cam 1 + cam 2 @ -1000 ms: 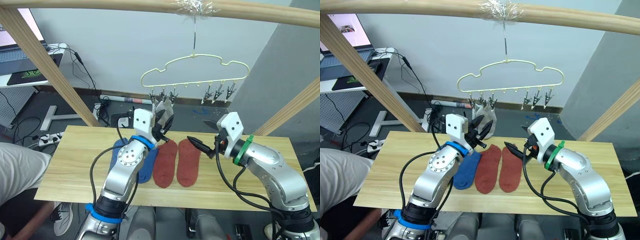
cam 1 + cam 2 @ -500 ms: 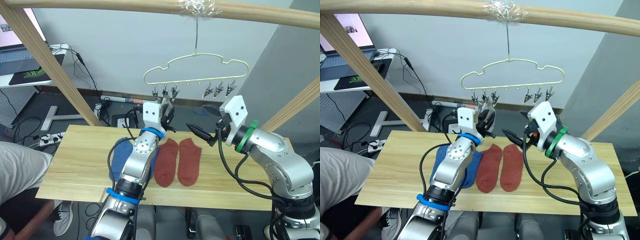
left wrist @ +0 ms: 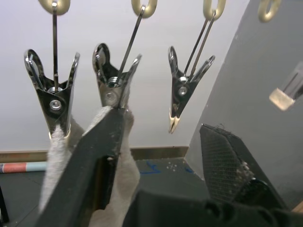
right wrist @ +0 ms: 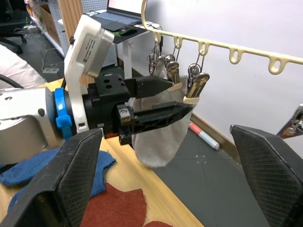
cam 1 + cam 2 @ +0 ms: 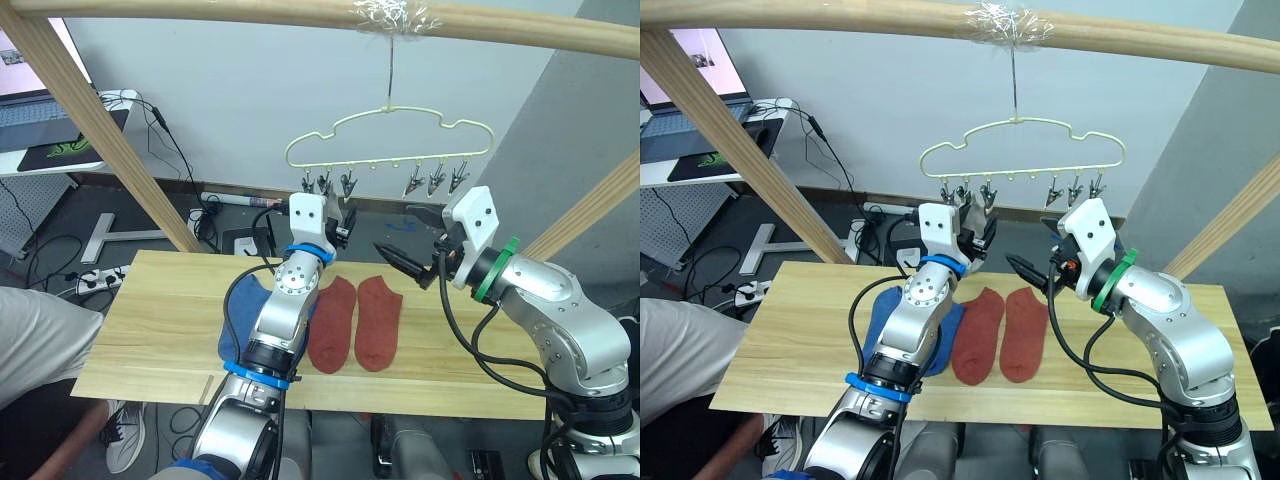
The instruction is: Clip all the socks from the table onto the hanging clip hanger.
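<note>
Table (image 5: pixel 150 330) lies well below both grippers, a long pale wood top with four socks on it that I can count: two rust red socks (image 5: pixel 355 322) side by side and two blue socks (image 5: pixel 240 320) overlapping under my left arm. Above hangs the clip hanger (image 5: pixel 390 140), a pale wire cloud shape on a hook, with six small metal clips in two groups of three.

My left gripper (image 5: pixel 973 232) is raised right under the hanger's left group of clips. In the left wrist view one finger (image 3: pixel 94 156) lies against a grey sock (image 3: pixel 120 189) just under the middle clip (image 3: pixel 112 87), and the other finger stands well off to the side, so I read the hand as released, not pinching. Grey fabric sits in the first clip (image 3: pixel 54 101) and reaches the middle one; the third clip (image 3: pixel 182 87) is bare. In the right wrist view the grey sock (image 4: pixel 161 127) hangs down from those clips beside the left gripper's fingers. I cannot tell whether that is one grey sock or two.

My right gripper (image 5: pixel 400 240) hovers beside the left, spread wide and empty, short of the right group of clips.

I judge the grey sock step is nearly finished. Next I need to draw the left gripper away without tugging the fabric loose, then drop to the table for a red or blue sock.
</note>
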`<action>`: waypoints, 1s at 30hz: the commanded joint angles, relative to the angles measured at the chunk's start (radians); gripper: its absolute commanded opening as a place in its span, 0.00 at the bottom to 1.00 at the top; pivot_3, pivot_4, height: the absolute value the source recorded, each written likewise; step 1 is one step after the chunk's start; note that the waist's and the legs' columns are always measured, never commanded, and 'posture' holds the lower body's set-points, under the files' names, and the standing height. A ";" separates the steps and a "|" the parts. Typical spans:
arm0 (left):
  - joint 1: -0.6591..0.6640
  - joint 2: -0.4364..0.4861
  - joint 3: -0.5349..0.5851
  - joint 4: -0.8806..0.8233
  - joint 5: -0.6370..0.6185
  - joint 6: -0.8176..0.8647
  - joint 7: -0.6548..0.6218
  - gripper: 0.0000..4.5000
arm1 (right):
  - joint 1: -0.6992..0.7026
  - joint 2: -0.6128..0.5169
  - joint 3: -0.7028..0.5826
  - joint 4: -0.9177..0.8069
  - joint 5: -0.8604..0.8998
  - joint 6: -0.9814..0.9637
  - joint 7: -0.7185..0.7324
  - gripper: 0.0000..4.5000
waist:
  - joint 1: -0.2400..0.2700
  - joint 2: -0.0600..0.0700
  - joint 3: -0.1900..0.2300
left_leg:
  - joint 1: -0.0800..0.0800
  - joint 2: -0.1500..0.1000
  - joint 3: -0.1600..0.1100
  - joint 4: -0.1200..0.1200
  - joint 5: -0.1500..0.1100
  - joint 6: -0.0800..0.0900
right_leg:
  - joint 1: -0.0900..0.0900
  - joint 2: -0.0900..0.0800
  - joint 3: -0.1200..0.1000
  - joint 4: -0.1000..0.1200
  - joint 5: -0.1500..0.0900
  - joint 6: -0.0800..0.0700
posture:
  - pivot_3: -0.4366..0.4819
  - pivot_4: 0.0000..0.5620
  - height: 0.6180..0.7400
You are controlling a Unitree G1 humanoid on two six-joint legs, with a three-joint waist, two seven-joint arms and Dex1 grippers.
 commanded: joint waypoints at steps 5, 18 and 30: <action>-0.075 -0.039 0.008 0.057 0.015 -0.066 0.023 0.60 | -0.028 -0.013 -0.023 -0.019 0.010 -0.003 -0.012 1.00 | -0.001 0.000 0.000 | 0.000 0.000 0.000 0.000 0.000 0.000 | 0.000 0.000 0.000 0.001 0.000 0.000 | 0.66 0.30 1.00; -0.103 -0.063 0.009 0.080 0.036 -0.115 0.059 0.60 | -0.054 -0.011 -0.017 -0.023 0.022 0.021 -0.029 1.00 | -0.011 0.000 0.000 | 0.004 -0.001 0.000 0.001 0.001 0.001 | 0.000 0.000 0.000 0.010 0.000 0.000 | 0.65 0.31 1.00; -0.129 -0.058 0.021 0.107 0.035 -0.123 0.067 0.60 | -0.056 -0.007 -0.018 -0.026 0.031 0.030 -0.039 1.00 | -0.029 0.000 0.000 | 0.005 -0.001 0.000 0.001 0.002 0.003 | 0.000 0.000 0.001 0.012 0.000 0.000 | 0.65 0.33 1.00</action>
